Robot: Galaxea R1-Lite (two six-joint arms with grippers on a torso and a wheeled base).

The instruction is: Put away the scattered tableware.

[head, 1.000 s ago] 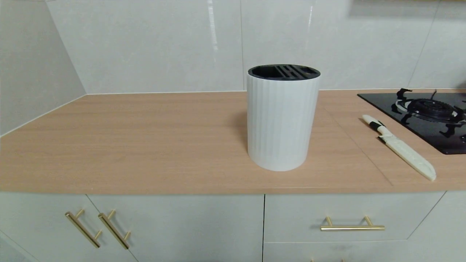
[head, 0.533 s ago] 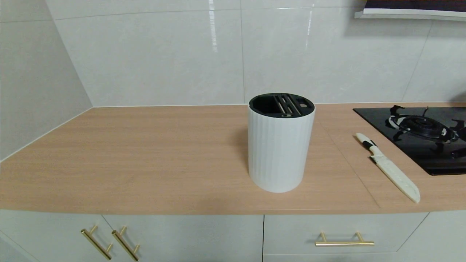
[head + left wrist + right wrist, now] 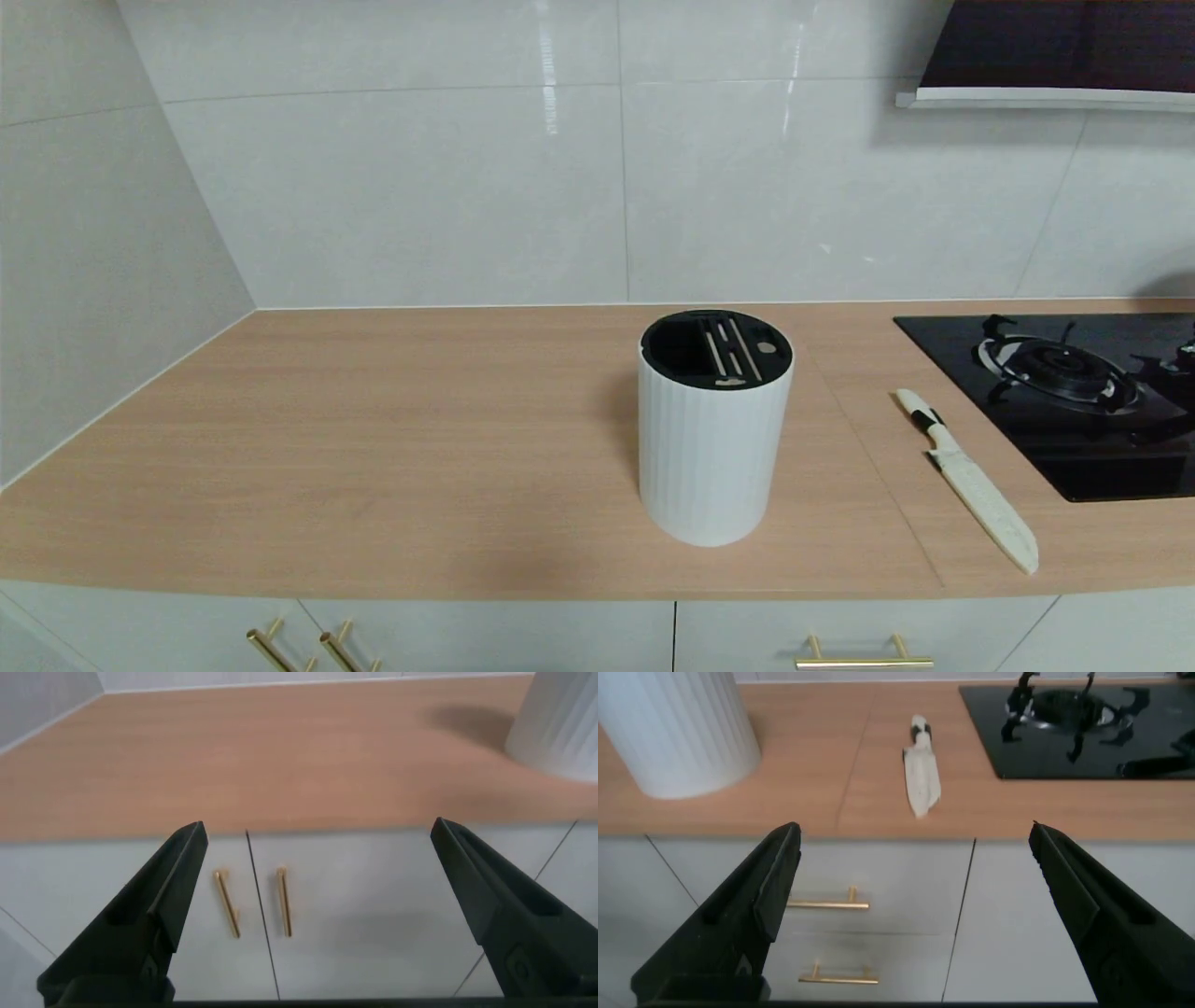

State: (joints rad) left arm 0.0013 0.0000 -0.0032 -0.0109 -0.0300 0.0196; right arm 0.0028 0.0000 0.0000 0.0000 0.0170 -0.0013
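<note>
My left gripper (image 3: 313,831) hangs in front of the cabinet fronts, below the edge of the countertop (image 3: 280,756), its two dark fingers spread wide with nothing between them. Past it are two upright gold handles (image 3: 229,903), one on each side of a door seam. My right gripper (image 3: 912,831) is spread just as wide and holds nothing. It also sits low before the cabinets, facing two drawer fronts, each with a horizontal gold bar handle (image 3: 827,903).

Up on the wooden countertop, the knife (image 3: 922,765) lies flat beyond my right gripper. It has a pale blade and a pale handle with a black band. The handle points toward the tiled wall (image 3: 420,187) and the blade tip toward the front edge. It rests between the white ribbed holder (image 3: 714,439) and the black gas hob (image 3: 1055,373), apart from both and nearer the hob.

The holder stands upright near the middle of the counter, toward the front — a tall cylinder capped by a black insert with slots and one wider opening. The hob is set into the counter at my far right, with a burner and pan supports on it. The edge of a range hood (image 3: 1055,56) hangs above it.
</note>
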